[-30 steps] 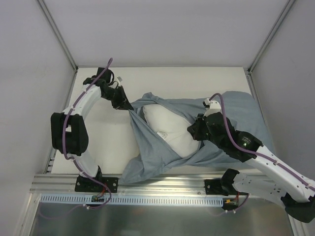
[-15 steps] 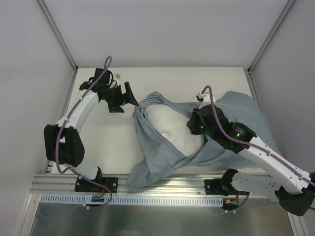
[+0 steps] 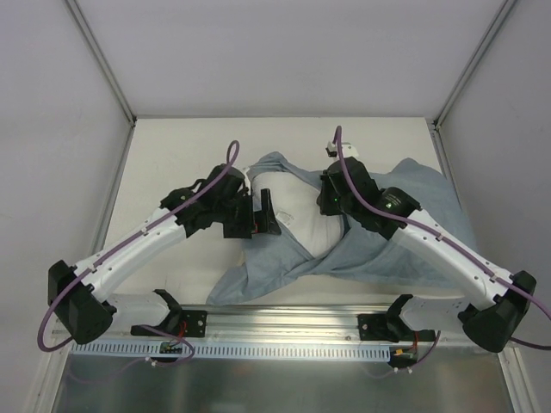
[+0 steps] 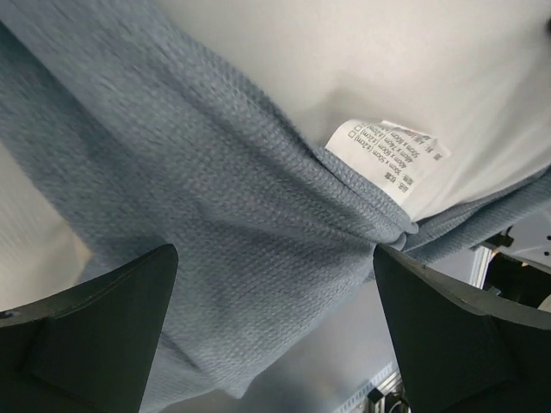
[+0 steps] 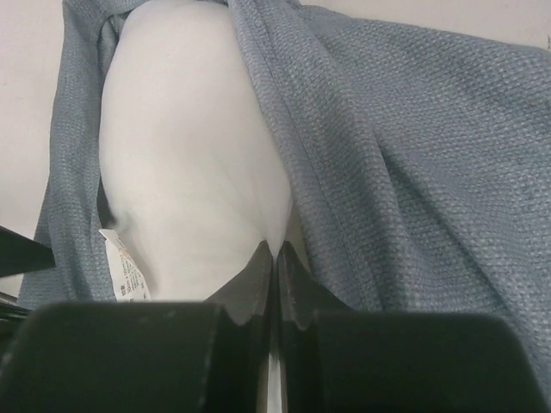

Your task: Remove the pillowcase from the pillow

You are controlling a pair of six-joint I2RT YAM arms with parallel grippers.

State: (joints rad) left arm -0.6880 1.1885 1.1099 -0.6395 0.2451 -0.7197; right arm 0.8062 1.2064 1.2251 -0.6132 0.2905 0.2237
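Lying across the middle of the pale worktop [image 3: 172,163], one plump white rectangular pillow [image 3: 301,225] is showing through the gaping mouth of one soft grey-blue cloth pillowcase [image 3: 413,249]. The pillowcase is wrapping the pillow on both sides and bunching toward the right edge. Two white jointed arms [image 3: 129,254] trailing purple cables [image 3: 225,168] are reaching in over the cloth and hiding part of it. The left pincer [image 3: 256,215] is hanging wide open over the pillowcase's left fold, near one small white printed tag [image 4: 387,155]. The right pincer [image 5: 275,262] is closed, its two black fingers [image 5: 250,280] pressing together where pillow is meeting cloth edge; whether fabric is caught between them is not showing. One metal rail [image 3: 284,323] is running along the near edge.
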